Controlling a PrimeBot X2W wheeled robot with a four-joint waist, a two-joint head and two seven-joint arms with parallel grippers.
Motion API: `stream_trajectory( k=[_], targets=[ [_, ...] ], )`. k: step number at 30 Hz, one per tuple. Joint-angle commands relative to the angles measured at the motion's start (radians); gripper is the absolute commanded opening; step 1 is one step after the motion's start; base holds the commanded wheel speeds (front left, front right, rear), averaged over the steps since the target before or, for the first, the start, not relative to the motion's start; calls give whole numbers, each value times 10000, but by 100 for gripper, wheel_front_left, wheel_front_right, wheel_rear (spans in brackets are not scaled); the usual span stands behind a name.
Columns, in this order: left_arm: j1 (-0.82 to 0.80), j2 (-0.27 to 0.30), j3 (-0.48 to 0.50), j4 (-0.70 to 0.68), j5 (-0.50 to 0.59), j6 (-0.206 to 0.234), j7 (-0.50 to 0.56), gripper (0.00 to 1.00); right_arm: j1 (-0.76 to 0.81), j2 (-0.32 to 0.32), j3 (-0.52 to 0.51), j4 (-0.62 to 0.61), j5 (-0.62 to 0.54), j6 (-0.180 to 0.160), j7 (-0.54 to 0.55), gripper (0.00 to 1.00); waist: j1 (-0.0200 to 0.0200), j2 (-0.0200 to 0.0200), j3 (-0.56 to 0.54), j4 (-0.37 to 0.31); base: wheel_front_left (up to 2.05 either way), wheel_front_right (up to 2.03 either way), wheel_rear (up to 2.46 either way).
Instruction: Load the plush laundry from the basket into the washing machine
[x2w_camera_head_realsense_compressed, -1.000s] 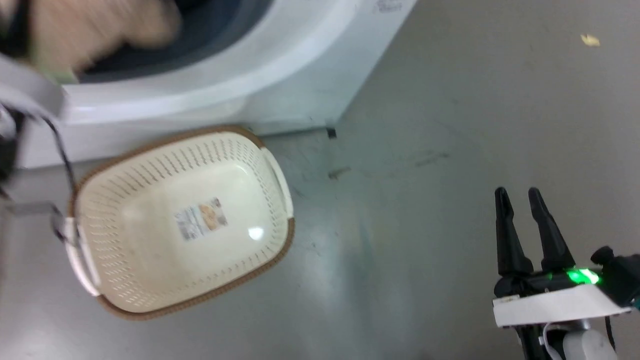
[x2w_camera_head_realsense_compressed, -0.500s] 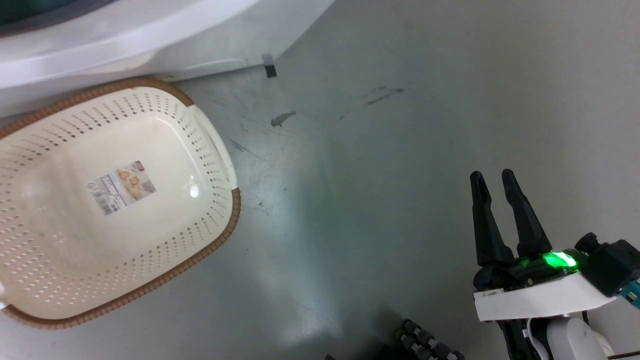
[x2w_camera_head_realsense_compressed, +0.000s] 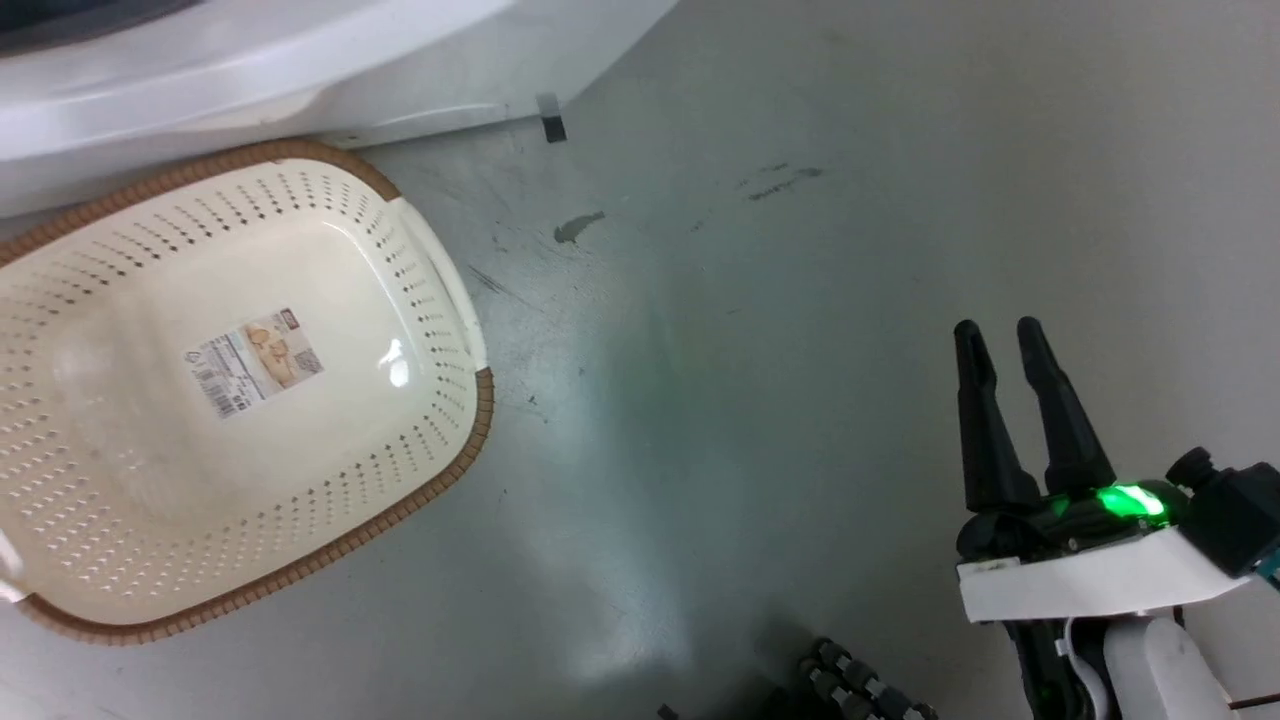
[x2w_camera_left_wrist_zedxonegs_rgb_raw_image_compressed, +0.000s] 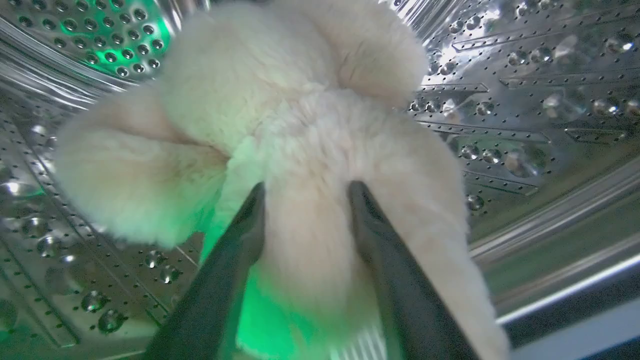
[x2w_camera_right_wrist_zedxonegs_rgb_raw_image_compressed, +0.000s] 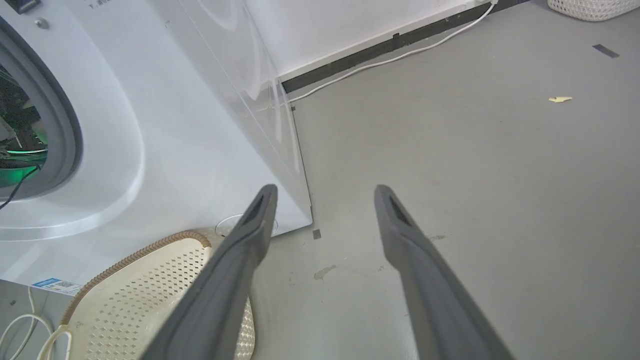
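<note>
The left wrist view has the left claw (x2w_camera_left_wrist_zedxonegs_rgb_raw_image_compressed: 305, 186) straddling the plush laundry (x2w_camera_left_wrist_zedxonegs_rgb_raw_image_compressed: 280, 100) inside the washing machine (x2w_camera_left_wrist_zedxonegs_rgb_raw_image_compressed: 500, 100), grip unclear. The head view has the basket (x2w_camera_head_realsense_compressed: 440, 290) and the right claw (x2w_camera_head_realsense_compressed: 999, 325), fingers spread.

On my screens lies a smooth grey floor (x2w_camera_head_realsense_compressed: 800, 250), scuffed, marked by a dark stain (x2w_camera_head_realsense_compressed: 578, 227) and catching a pale patch of glare (x2w_camera_head_realsense_compressed: 610, 640). I see a white wall (x2w_camera_right_wrist_zedxonegs_rgb_raw_image_compressed: 350, 20) edged with a black skirting strip (x2w_camera_right_wrist_zedxonegs_rgb_raw_image_compressed: 400, 39). A white cable (x2w_camera_right_wrist_zedxonegs_rgb_raw_image_compressed: 400, 56) trails beside the strip, and a yellowish scrap (x2w_camera_right_wrist_zedxonegs_rgb_raw_image_compressed: 560, 99) lies well out on the floor.
</note>
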Motion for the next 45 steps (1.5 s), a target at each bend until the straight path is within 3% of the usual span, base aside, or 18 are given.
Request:
stream_trajectory(
  k=[1,14,18,22,24,27,36,39,41,45],
  targets=[
    [130,-40,-250,224,-131,-45,-254,100,-158,7,-104,7,-99,8,-44,100,-1,-1,-233,151,0,0,0],
    [2006,-943,-513,1145,-1098,-45,-3002,100,8,7,-857,310,-1169,8,-44,100,-1,-1,-2854,1366,0,0,0],
    [3084,-1227,-417,933,-1316,-35,-3354,100,262,7,-1022,491,-1536,8,-44,100,-1,-1,-3931,1803,0,0,0],
    [4029,-1326,-318,534,-1238,285,-3424,100,452,7,-1072,649,-1681,8,-44,100,-1,-1,-4636,2092,0,0,0],
    [5170,-1366,117,-448,-1217,769,-3433,100,567,7,-1068,758,-1872,8,-44,100,-1,-1,-5182,2322,0,0,0],
    [6088,-1369,429,-1161,-1236,956,-3435,100,636,7,-1109,824,-1943,8,-44,100,-1,-1,-5543,2457,0,0,0],
    [10889,-1683,2212,-5043,-1103,2250,-3438,100,1310,7,-1185,876,-2498,8,-44,100,-1,-1,-6751,3110,0,0,0],
    [11744,-1927,2592,-5663,-1077,2463,-3438,100,1489,7,-1204,866,-2580,8,-44,100,-1,-1,-6937,3252,0,0,0],
    [12935,-2380,3031,-6282,-938,2644,-3438,100,1764,7,-1244,871,-2701,8,-44,100,-1,-1,-7239,3453,0,0,0],
    [13923,-2880,3458,-6645,-821,2672,-3438,100,2012,7,-1247,892,-2759,8,-44,100,-1,-1,-7503,3581,0,0,0]
  ],
)
